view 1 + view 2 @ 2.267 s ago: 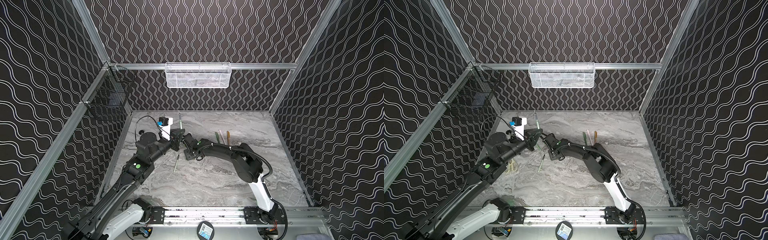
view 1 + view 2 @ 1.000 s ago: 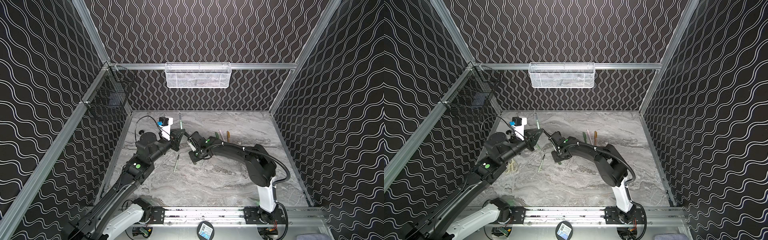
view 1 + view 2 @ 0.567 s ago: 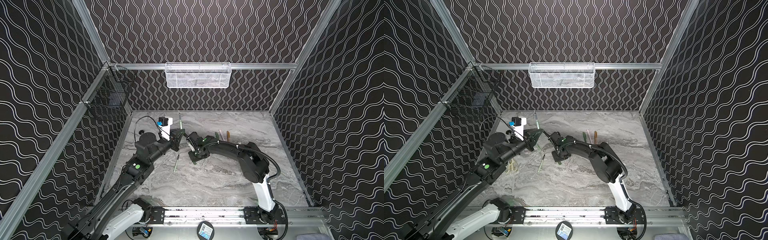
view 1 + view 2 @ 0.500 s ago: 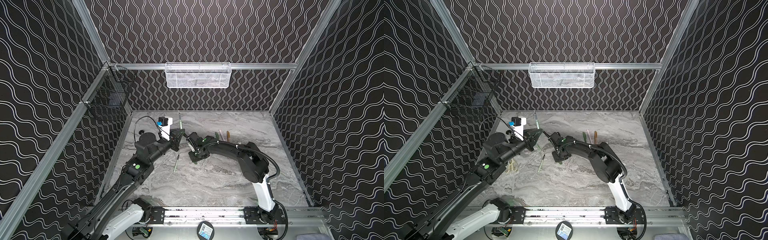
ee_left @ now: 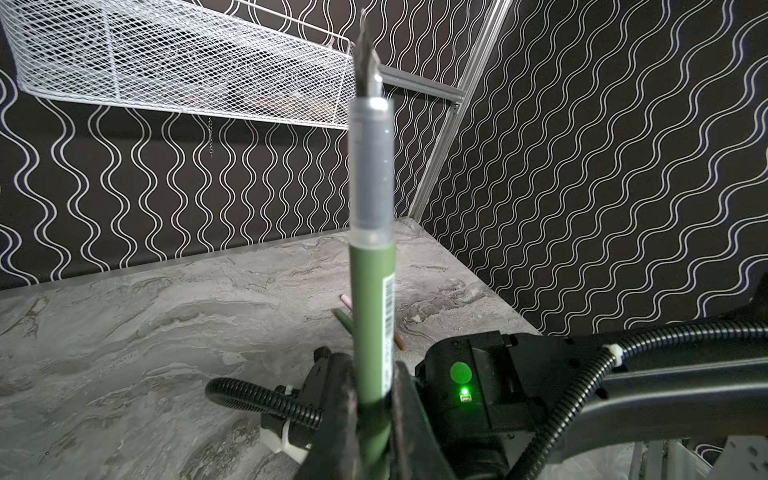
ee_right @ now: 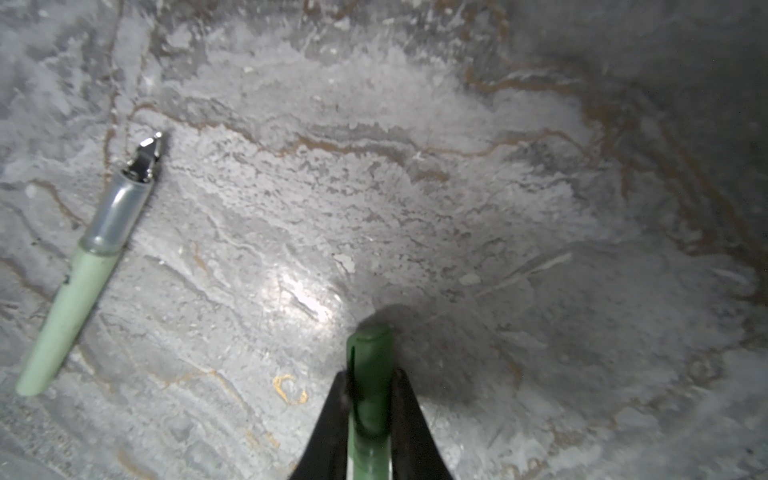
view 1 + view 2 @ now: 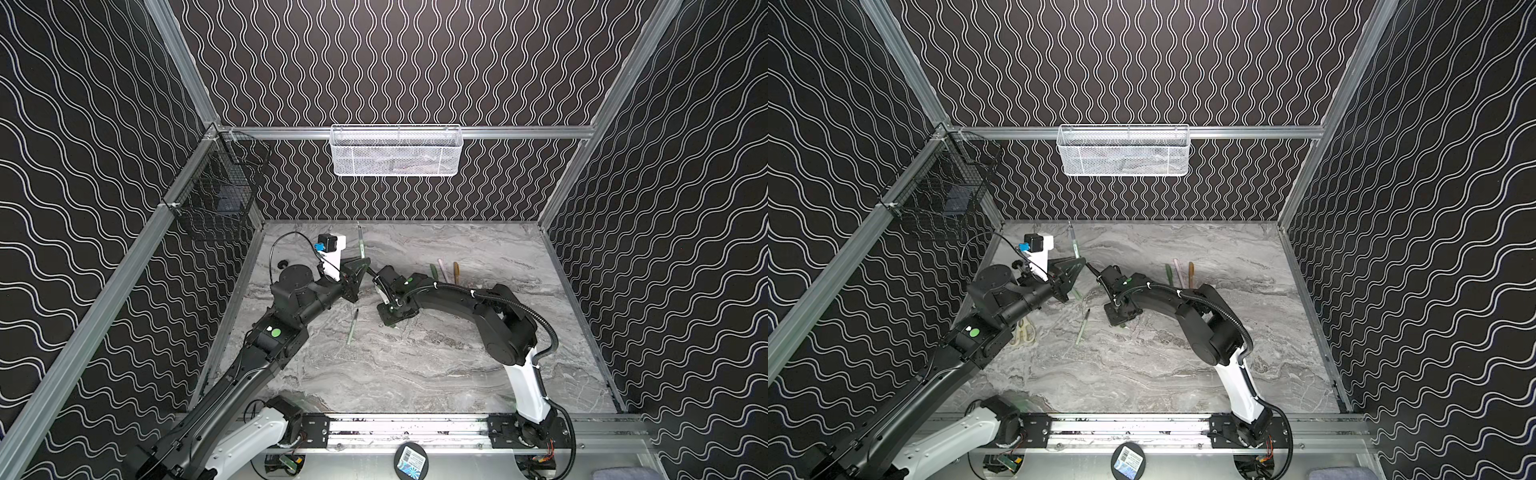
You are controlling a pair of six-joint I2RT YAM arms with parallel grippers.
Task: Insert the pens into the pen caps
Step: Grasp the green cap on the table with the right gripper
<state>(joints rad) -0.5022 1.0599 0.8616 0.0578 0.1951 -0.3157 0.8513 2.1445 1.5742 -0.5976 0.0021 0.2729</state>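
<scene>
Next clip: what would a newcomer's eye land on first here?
The green pen, bare nib outward, is clamped in the left end effector toward the back left of the marble table. Right beside it, the right end effector grips a dark green cap close over the surface. A pale green pen lies uncapped nearer the front.

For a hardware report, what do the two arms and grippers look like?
Left arm and right arm: mostly black, white base links, round green dots. A ribbed black hose with white ties follows the right one. Left gripper and right gripper: slim black tapered fingers.
</scene>
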